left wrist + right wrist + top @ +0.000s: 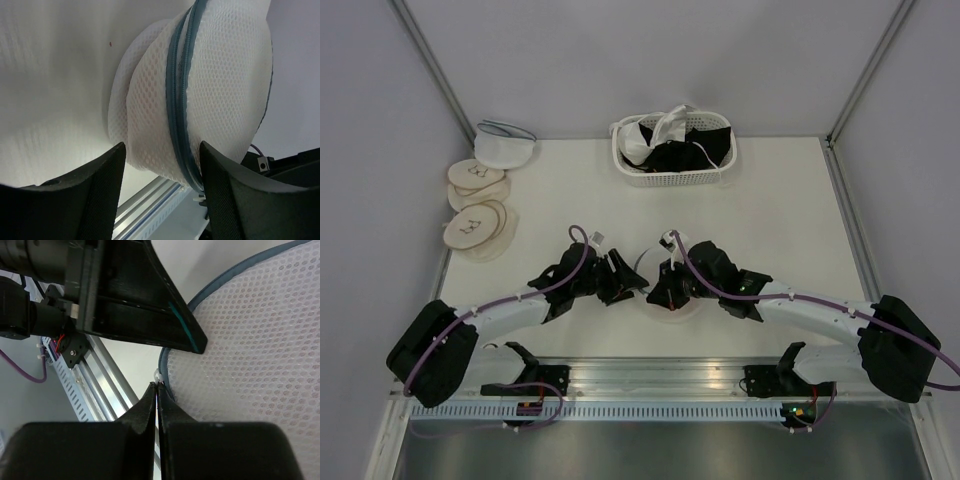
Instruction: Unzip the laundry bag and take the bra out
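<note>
Sitting between your two arms near the front of the white table (770, 210), the round white mesh laundry bag (225, 90) turns its rim edge-on to your left gripper (161, 150). That gripper's fingers are spread wide to either side of the rim. The bag's dark grey-blue zipper (176, 100) runs lengthwise up the gap between them. Your right gripper (157, 390) has its jaws pressed together, tips at the zipper rim by a small white tab; you cannot tell whether it pinches the tab. The aluminium rail (660, 372) lies close in front of the bag. Bare table opens to the right and ahead, as far as the white plastic basket (670, 181) of black and white garments. The tan round padded discs (478, 225) and the white domed bag (505, 148) sit close together, far left.
</note>
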Controlling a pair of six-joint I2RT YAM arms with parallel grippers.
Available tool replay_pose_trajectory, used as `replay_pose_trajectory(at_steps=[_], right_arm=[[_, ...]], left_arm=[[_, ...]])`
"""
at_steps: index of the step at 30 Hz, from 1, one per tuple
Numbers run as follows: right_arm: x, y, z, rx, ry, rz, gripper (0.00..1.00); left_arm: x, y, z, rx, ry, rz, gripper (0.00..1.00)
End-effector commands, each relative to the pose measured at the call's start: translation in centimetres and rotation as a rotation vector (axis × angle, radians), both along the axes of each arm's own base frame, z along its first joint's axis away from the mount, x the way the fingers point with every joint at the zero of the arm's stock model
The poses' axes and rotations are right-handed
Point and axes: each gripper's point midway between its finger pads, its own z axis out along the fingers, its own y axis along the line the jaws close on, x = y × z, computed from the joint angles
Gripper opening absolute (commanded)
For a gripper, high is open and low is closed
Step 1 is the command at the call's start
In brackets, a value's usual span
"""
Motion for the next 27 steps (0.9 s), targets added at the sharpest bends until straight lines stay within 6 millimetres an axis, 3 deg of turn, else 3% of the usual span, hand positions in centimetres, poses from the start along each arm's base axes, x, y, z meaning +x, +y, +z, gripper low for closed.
replay_pose_trajectory(at_steps=[1,5,8,9,10,17,20,27], right_arm=[[-0.2,1.0,1.4,0.058,-0.022,0.033,0.0],[-0.2,0.5,1.1,0.027,-0.028,0.02,0.0],[-0.4,-0.2,0.4,-0.018,-0.029,0.009,0.0],[-0.4,-0.5,0.1,-0.035,-0.025,0.001,0.01],[-0.6,-1.0,-0.3,-0.06,-0.015,-0.003,0.0],[-0.9,-4.1,-2.8,-0.225,0.003,-0.09,0.0],[-0.4,-7.3,-4.7,-0.39,0.023,-0.2,0.0],[3.3,-13.9,-6.2,-0.673,-0.066,-0.55,0.0]], left_arm=[[0.8,-2.1,1.3,-0.102,0.003,0.003,0.65],[1.5,-3.0,1.7,-0.148,-0.019,0.014,0.51],[2.1,-3.2,2.2,-0.149,-0.046,0.025,0.25],[2.3,-3.1,2.3,-0.139,-0.052,0.026,0.09],[2.4,-3.0,2.2,-0.125,-0.054,0.029,0.03],[3.4,-2.0,1.5,-0.029,-0.075,0.064,0.02],[3.8,-1.7,1.3,-0.008,-0.087,0.067,0.02],[4.9,-1.4,1.9,0.047,-0.128,0.015,0.02]])
